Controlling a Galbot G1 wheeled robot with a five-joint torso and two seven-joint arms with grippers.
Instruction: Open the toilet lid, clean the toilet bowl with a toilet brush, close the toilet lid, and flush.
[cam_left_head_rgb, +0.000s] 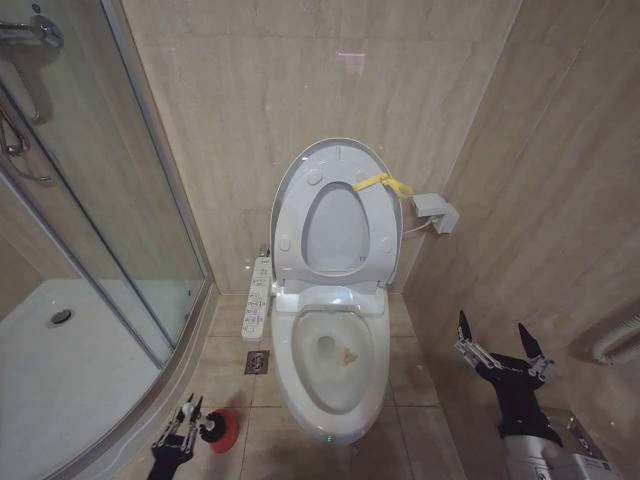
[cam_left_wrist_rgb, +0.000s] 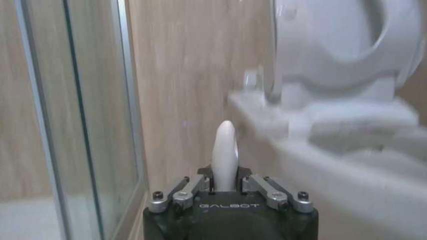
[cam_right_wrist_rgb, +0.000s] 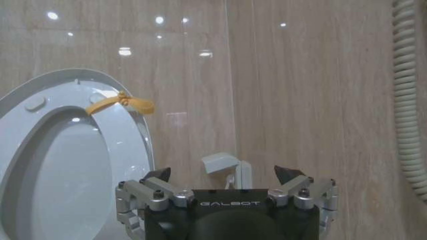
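The toilet lid (cam_left_head_rgb: 335, 160) stands raised against the back wall, its yellow strap (cam_left_head_rgb: 383, 183) at the top, with the ring seat lifted along with it. Below lies the open toilet bowl (cam_left_head_rgb: 300, 385), a small brownish spot inside. My left gripper (cam_left_head_rgb: 185, 415) hangs low left of the bowl, beside the red cup holder (cam_left_head_rgb: 224, 430). In the left wrist view that gripper (cam_left_wrist_rgb: 225, 184) is shut on the white handle of the toilet brush (cam_left_wrist_rgb: 225, 150); the bristle head is hidden. My right gripper (cam_left_head_rgb: 500, 345) is open right of the bowl, and in its wrist view (cam_right_wrist_rgb: 227, 175) it faces the wall corner, the lid (cam_right_wrist_rgb: 133, 145) off to the left.
A glass shower enclosure (cam_left_head_rgb: 130, 220) and its tray (cam_left_head_rgb: 60, 350) close off the left. A button panel (cam_left_head_rgb: 258, 295) runs along the bowl's left side, with a floor drain (cam_left_head_rgb: 257, 361) below it. A white wall box (cam_left_head_rgb: 435, 210) and a corrugated hose (cam_left_head_rgb: 620, 345) are on the right.
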